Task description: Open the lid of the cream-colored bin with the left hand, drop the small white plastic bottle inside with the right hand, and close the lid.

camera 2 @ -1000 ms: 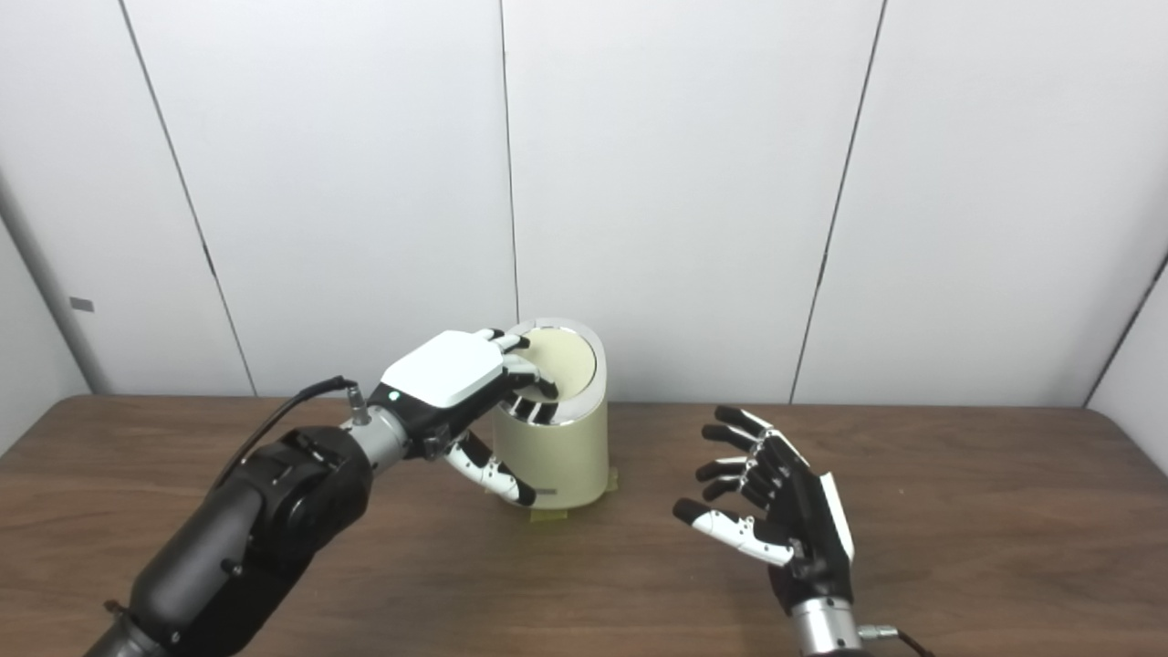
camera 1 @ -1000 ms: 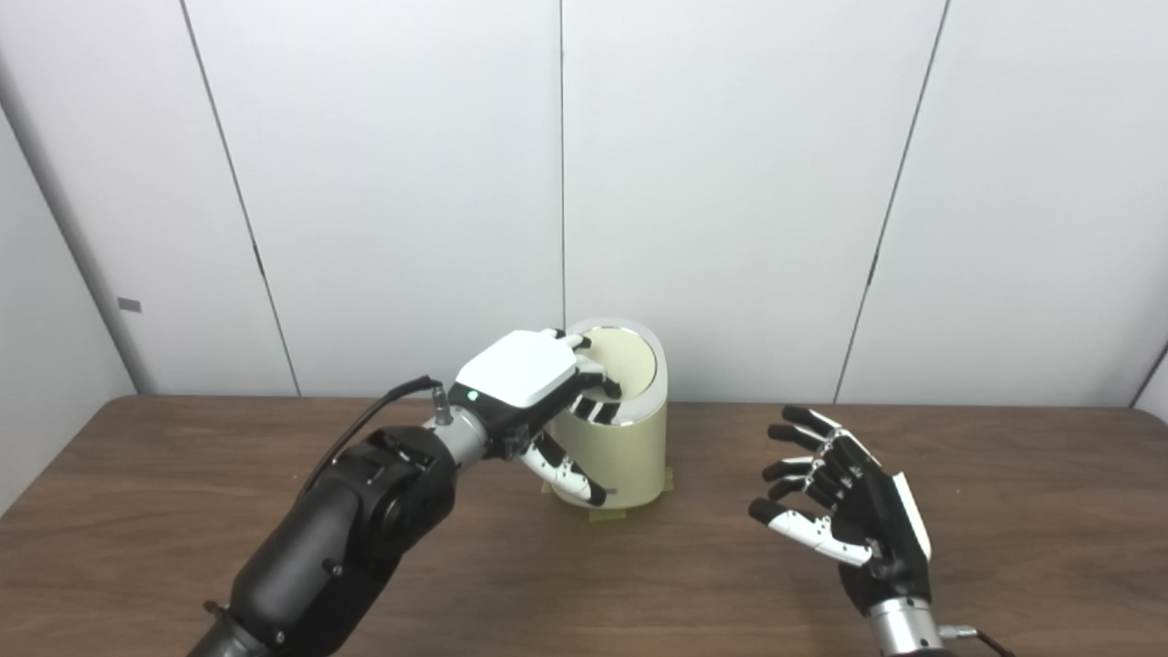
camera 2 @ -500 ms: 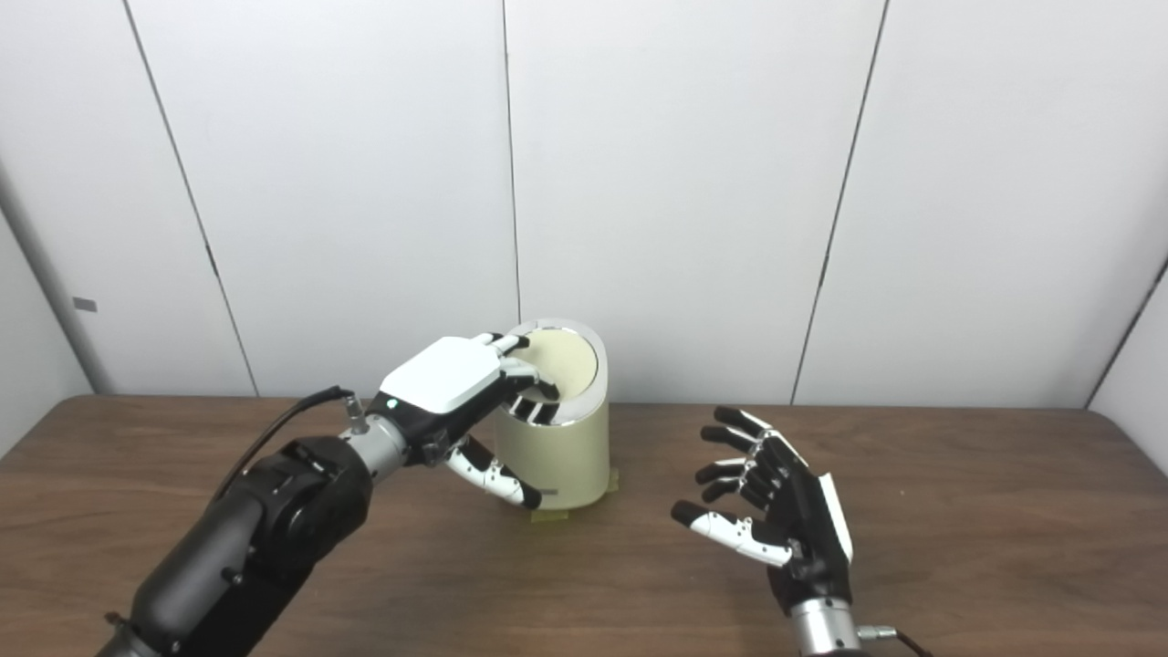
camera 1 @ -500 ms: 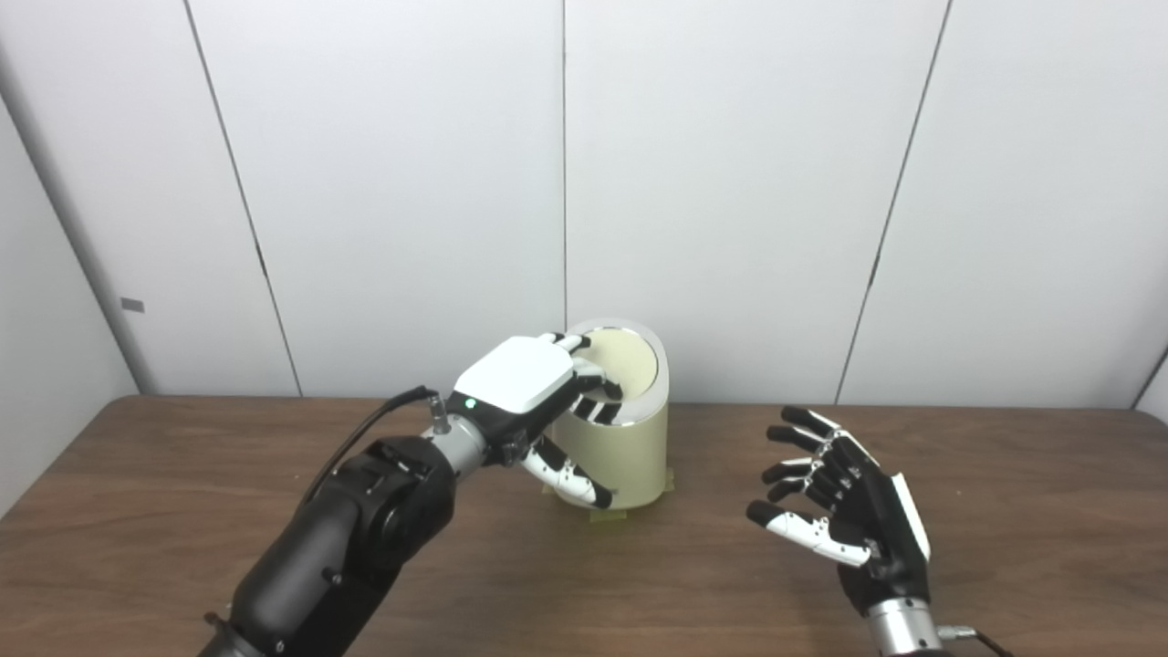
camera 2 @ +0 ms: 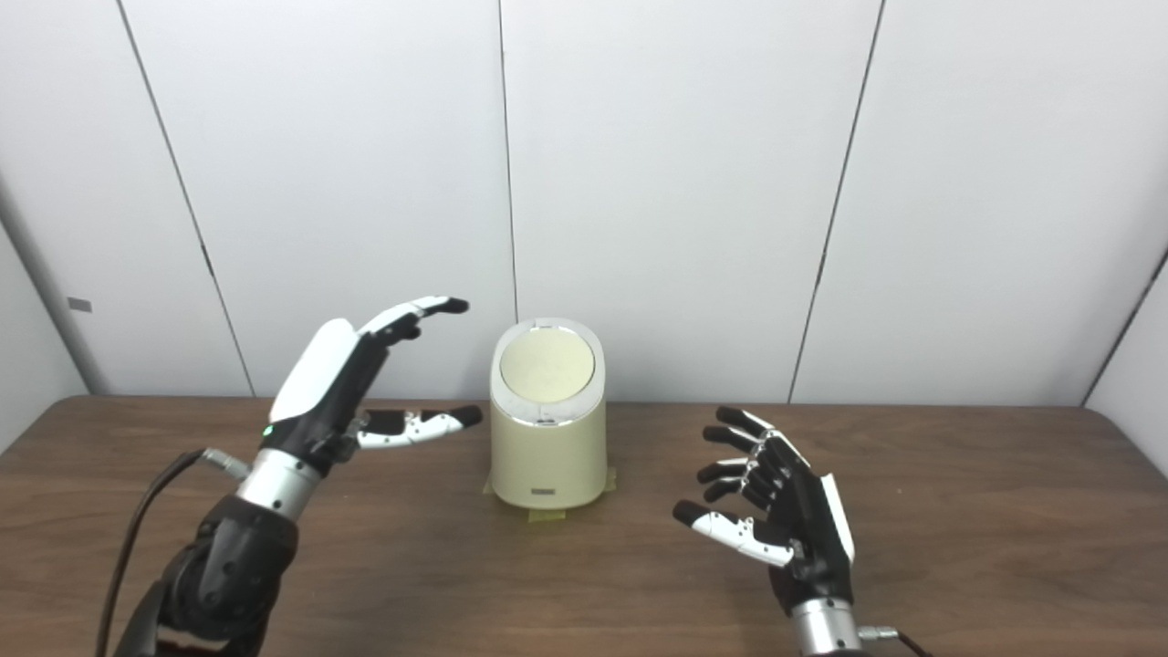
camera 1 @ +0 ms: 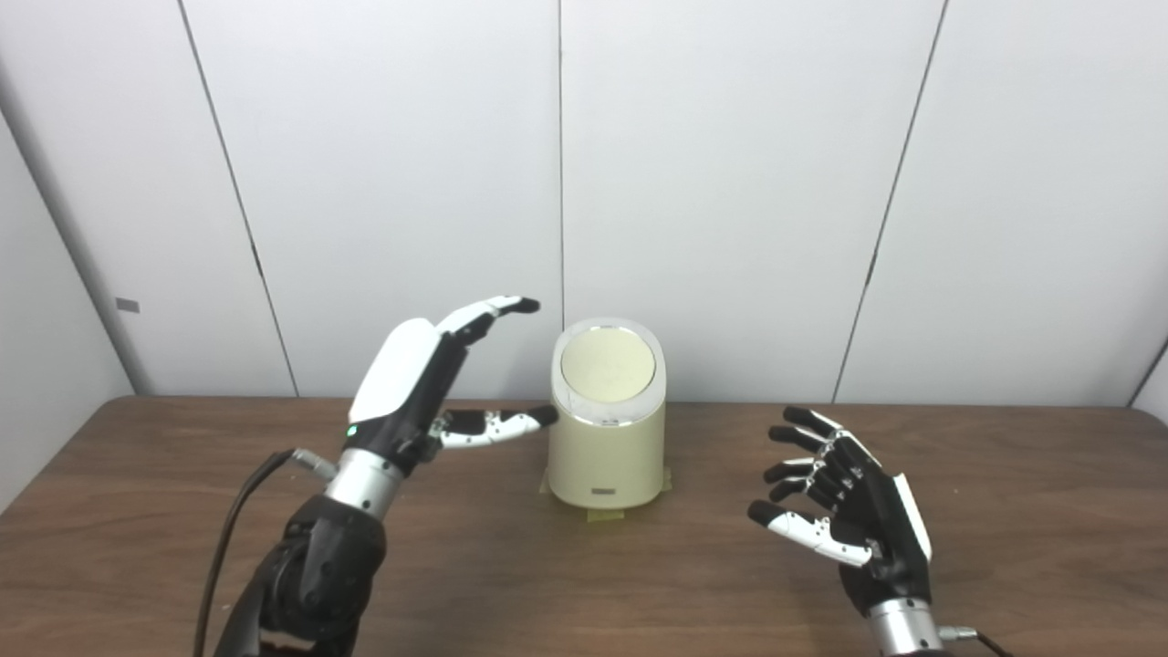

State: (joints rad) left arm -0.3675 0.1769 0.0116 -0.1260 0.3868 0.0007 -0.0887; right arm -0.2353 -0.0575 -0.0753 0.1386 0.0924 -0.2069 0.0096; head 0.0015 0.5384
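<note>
left hand (camera 1: 411, 383) off bin (camera 1: 607, 429) | wood table (camera 1: 137, 511) | white wall panels (camera 1: 730, 182)

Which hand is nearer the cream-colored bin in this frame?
Left. The left hand is open just beside the cream-colored bin, thumb tip almost at its wall. The right hand is open, farther off.

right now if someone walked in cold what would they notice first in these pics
First, the cream-colored bin standing alone at the middle of the dark wooden table, its round lid shut, against a plain white panelled wall. Next, the two robot hands flanking it: the left hand raised beside the bin with fingers spread and touching nothing, the right hand open and empty lower down. No bottle shows.
</note>
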